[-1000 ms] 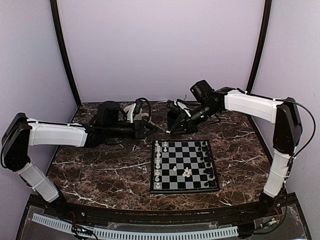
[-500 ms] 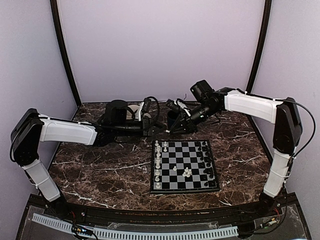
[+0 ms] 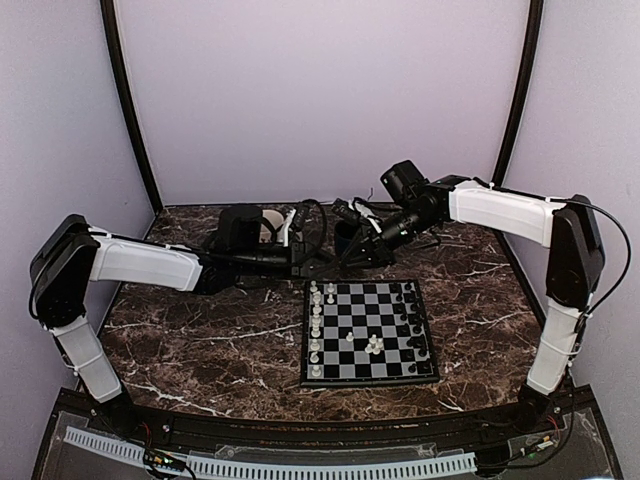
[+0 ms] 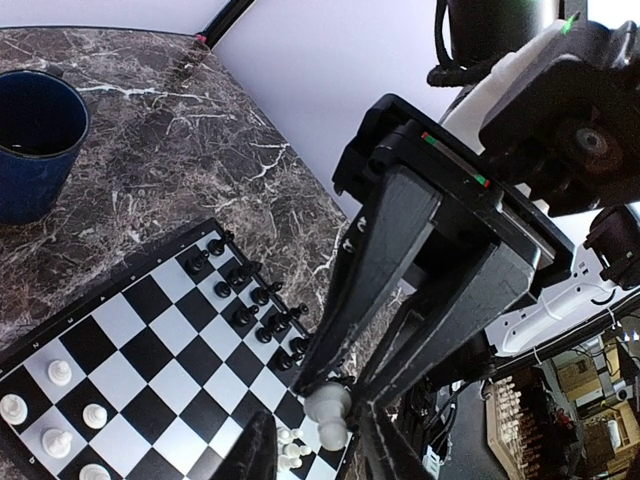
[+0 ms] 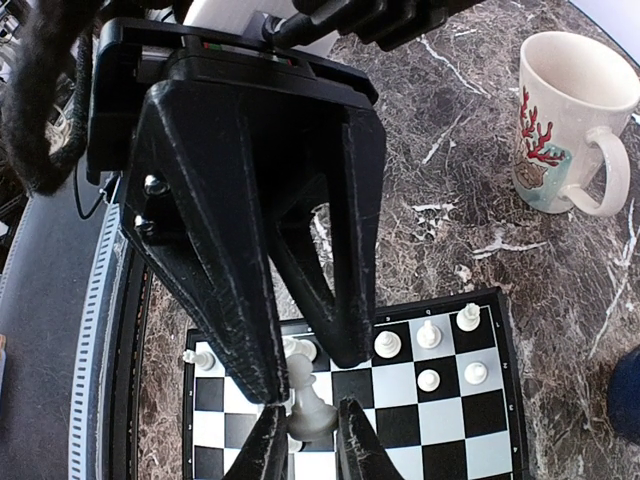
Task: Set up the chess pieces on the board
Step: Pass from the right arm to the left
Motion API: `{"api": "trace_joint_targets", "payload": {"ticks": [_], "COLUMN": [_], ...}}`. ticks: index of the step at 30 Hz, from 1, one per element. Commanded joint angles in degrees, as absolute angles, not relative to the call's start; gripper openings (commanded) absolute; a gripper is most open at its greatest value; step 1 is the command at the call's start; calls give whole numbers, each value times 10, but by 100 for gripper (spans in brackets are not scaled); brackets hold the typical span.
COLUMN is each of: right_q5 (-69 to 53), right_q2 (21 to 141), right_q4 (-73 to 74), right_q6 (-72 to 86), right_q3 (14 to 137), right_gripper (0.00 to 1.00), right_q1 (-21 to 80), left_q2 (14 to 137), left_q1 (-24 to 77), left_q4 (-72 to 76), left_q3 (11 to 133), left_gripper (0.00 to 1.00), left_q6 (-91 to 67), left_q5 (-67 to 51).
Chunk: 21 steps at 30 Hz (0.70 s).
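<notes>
The board lies at the table's middle right, with white chess pieces along its left edge and black ones along its right. A small white cluster lies near its centre. Behind the board the two grippers meet tip to tip. My right gripper is shut on the base of a white piece. My left gripper is open, its fingers either side of that piece with a gap showing. In the top view the piece is hidden between the left gripper and the right gripper.
A dark blue mug stands behind the board, close to the right gripper. A white mug with a red coral print stands to its left beside the left arm. The marble table ends in flat walls.
My left arm has reached rightward along the back of the table until its gripper meets the right gripper. The right arm and the pieces on the board have not moved.
</notes>
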<state>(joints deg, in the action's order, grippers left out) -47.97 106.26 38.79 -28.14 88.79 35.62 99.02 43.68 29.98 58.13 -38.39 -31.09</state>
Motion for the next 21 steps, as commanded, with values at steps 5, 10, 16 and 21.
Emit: {"api": "trace_joint_targets", "payload": {"ticks": [5,10,16,21], "right_q5": [-486,-485,-483,-483], "right_q2": [1043,1042,1039,1038], "right_q4": [374,373,373,373], "right_q6": [-277,-278,-282,-282], "right_q3": [884,883,879,878], "right_gripper": [18,19,19,19], "right_q1": [353,353,352,353], "left_q2": [997,1000,1005,1010], "left_q1": [439,439,439,440], "left_q4": [324,331,332,338], "left_q3": [599,600,604,607], "left_gripper": [24,19,18,17], "left_q6": [-386,-386,-385,-386], "left_q5": [-331,-336,-340,-346]}}
